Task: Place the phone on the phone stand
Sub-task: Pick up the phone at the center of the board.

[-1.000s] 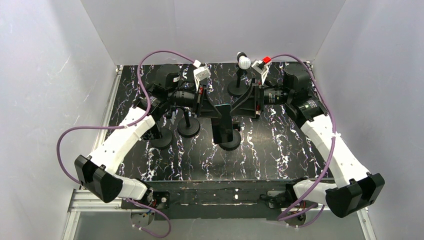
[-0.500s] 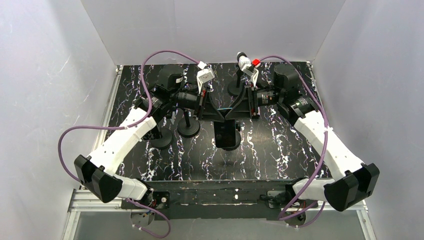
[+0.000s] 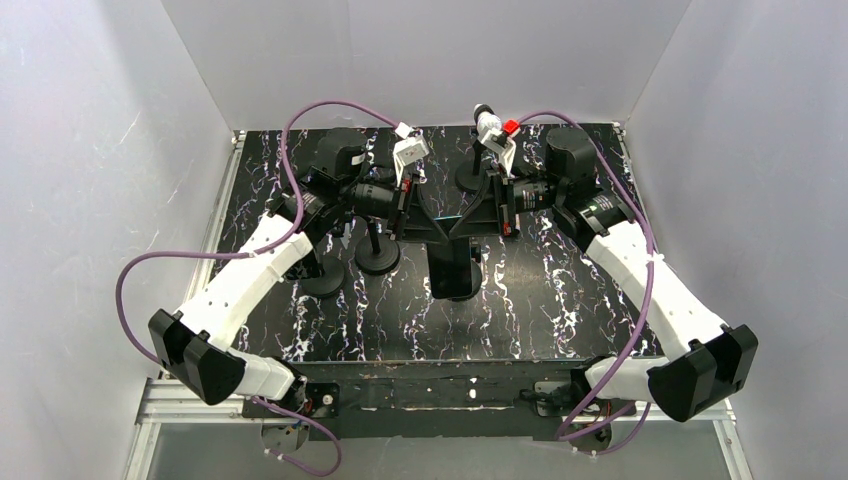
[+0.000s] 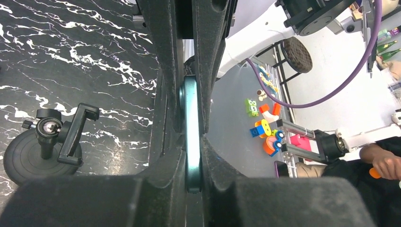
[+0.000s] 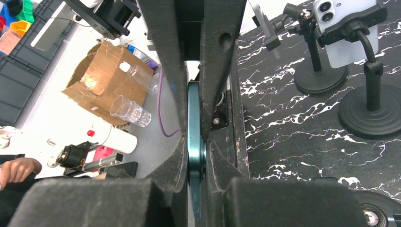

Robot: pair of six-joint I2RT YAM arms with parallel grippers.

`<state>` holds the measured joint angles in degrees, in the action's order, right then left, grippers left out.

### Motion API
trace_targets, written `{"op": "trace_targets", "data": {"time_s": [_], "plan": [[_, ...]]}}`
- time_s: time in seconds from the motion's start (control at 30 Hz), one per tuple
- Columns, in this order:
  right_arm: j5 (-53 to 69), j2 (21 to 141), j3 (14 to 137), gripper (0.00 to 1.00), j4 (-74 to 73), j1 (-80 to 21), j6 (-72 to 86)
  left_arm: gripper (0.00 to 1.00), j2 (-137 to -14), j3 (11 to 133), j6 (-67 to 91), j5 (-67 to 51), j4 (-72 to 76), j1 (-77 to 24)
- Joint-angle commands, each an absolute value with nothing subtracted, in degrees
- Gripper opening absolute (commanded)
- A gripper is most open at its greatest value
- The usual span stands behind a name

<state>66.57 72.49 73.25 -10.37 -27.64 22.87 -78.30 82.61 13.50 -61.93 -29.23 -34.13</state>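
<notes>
The phone, dark with a teal rim, hangs upright over the middle of the table, gripped from both sides. My left gripper is shut on its left edge; the teal rim sits pinched between the pads. My right gripper is shut on the opposite edge, and the rim shows between its fingers. A phone stand with a round black base stands right below the phone, mostly hidden by it.
Other black stands are on the marbled table: two at the left and one at the back. An empty clamp stand shows in the left wrist view. A stand holding a white phone shows in the right wrist view.
My right gripper has moved left onto the phone's right edge and shut on it. The left gripper has kept its grip and the phone has shifted slightly.
</notes>
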Motion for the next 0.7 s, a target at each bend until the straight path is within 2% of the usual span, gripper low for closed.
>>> {"op": "trace_targets", "data": {"time_s": [0.0,0.1,0.17,0.2,0.47,0.67], "plan": [[67.37,71.20,75.01,0.01,-10.65,-27.86,23.37,0.35,-76.99,84.39,10.08,-61.65,-28.69,-34.50],[64.04,69.85,74.38,0.01,-11.03,-27.82,21.72,0.75,-75.39,83.33,9.93,-57.19,-28.21,-34.54],[61.54,68.58,73.69,0.01,-11.03,-27.73,20.74,0.96,-73.31,81.43,11.35,-52.81,-26.08,-34.54],[60.34,67.68,73.11,0.01,-10.95,-27.66,20.18,0.98,-72.03,80.32,12.21,-50.29,-24.01,-34.47],[52.59,61.73,69.36,0.01,-9.84,-25.27,18.41,0.98,-66.18,76.80,17.22,-28.60,-22.96,-34.45],[44.88,54.73,64.97,0.01,-9.16,-21.14,18.09,0.98,-65.88,75.72,22.08,-20.03,-25.66,-34.45]]}}
